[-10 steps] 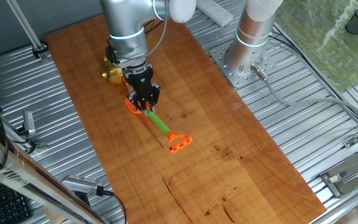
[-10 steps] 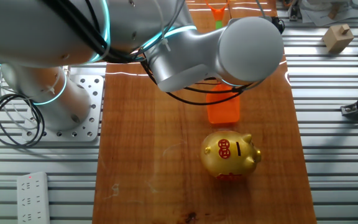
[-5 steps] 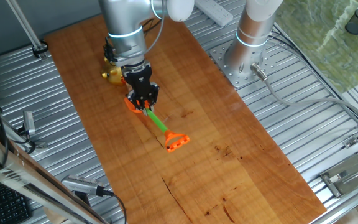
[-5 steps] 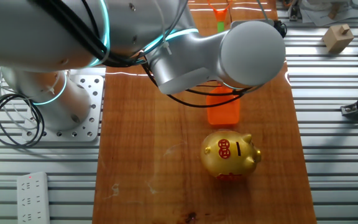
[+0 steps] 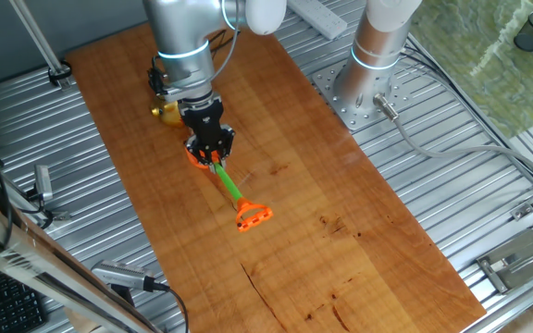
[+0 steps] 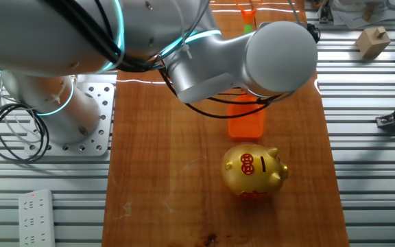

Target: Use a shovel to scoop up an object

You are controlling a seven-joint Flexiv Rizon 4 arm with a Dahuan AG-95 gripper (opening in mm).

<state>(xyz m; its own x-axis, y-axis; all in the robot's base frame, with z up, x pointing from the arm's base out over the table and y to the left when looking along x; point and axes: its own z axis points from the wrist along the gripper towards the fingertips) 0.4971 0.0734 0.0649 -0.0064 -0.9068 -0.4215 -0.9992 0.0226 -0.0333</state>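
My gripper (image 5: 213,155) points down and is shut on the shovel's green shaft (image 5: 230,187), just behind the orange blade (image 5: 194,155). The blade rests low on the wooden board (image 5: 276,129). The orange D-loop end (image 5: 253,217) lies toward the near side. In the other fixed view the orange blade (image 6: 245,122) shows under my arm, a short gap from the gold piggy bank (image 6: 254,169). My arm hides the gripper there. No tiny grey-tan block shows in either view.
The gold piggy bank (image 5: 165,112) stands just behind the gripper, partly hidden by my arm. The arm's base (image 5: 370,88) is at the right of the board. A tan box (image 6: 372,41) sits on the metal table off the board. A power strip (image 6: 34,218) lies at the near left.
The gripper with the shovel has shifted slightly toward the piggy bank, and the D-loop end has swung left and nearer. The piggy bank has not moved.
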